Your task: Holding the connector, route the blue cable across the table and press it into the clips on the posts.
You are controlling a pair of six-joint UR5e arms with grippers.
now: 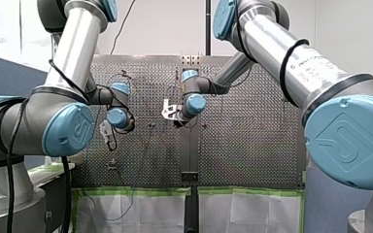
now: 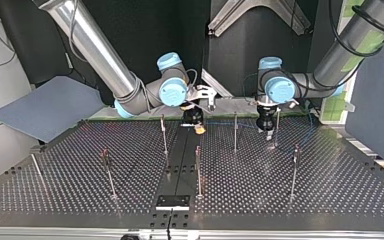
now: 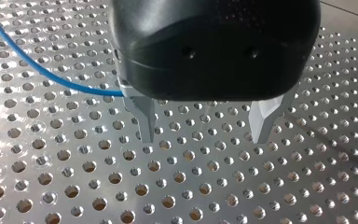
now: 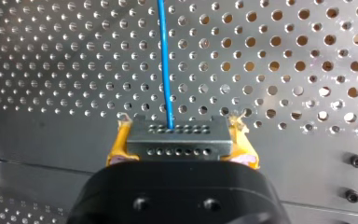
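Top view: both our grippers sit low by the worktop's (image 2: pixel 330 200) edge nearest our arms, with the posts (image 2: pixel 198 172) spread beyond them.
Our right gripper (image 4: pixel 179 135) clamps its yellow-padded fingers on the connector's (image 4: pixel 177 144) sides, so the blue cable (image 4: pixel 164 70) leaves its face freely. Our left gripper (image 3: pixel 205 135) holds its fingers wide and empty just over the holes, the cable passing beside one. We judge it ready to guide the slack.

Silver-tubed arms (image 1: pixel 75 43), blue joint caps (image 1: pixel 68 130), black cables (image 1: pixel 10 165); black left hand (image 3: pixel 204 135), metal fingers (image 3: pixel 145 121); yellow-padded right hand (image 4: pixel 181 140)
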